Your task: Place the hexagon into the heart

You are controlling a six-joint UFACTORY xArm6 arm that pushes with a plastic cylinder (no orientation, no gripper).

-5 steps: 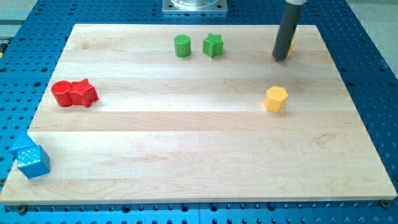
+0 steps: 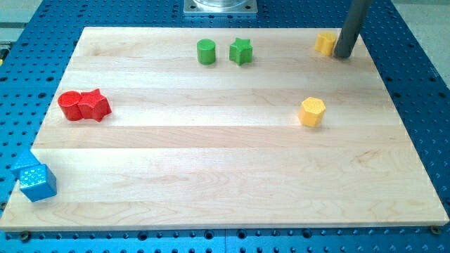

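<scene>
A yellow hexagon block lies on the wooden board at the view's right, about mid-height. A second yellow block, possibly the heart, sits near the board's top right edge. My tip rests on the board just to the right of that block, close to or touching it. The tip is well above the hexagon in the view, and slightly to its right.
A green cylinder and a green star stand side by side at the top middle. A red cylinder and a red star touch at the left. Blue blocks sit at the board's bottom left edge.
The rod has moved from the left side of the top yellow block to its right side, uncovering that block. That block has moved a little toward the board's back edge; the hexagon and the other blocks have not moved.
</scene>
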